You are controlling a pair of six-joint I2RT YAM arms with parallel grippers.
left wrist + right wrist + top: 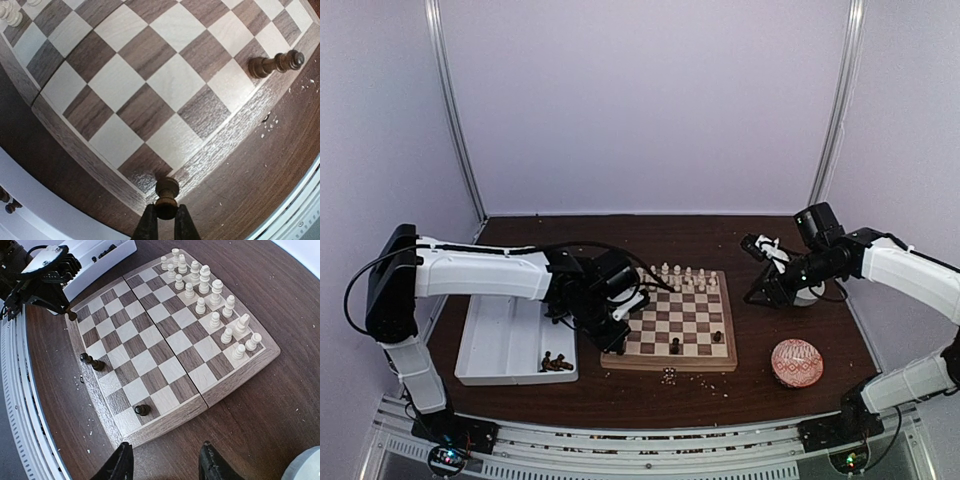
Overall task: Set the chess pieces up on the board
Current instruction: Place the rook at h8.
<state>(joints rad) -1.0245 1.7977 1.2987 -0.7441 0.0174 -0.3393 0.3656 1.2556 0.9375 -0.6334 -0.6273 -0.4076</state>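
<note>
1. Wood grain shows on the square checkered board (165, 347), which lies flat with its tan border on the dark tabletop (650, 240).
2. Turned cream pieces (205, 290) stand in two rows along one edge; two dark pieces (92, 361) sit near the opposite edge.
3. White plastic tray (490, 345) beside the board holds a few dark chessmen (557, 362) in one corner.
4. Flat-topped dark rook (167, 192) is pinched in the left gripper (166, 210) at the board's corner border; the right gripper (165, 460) is spread and empty.

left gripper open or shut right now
Shut: in the left wrist view the left gripper has its jaws closed on a dark chess piece, over the border of the board.
</note>
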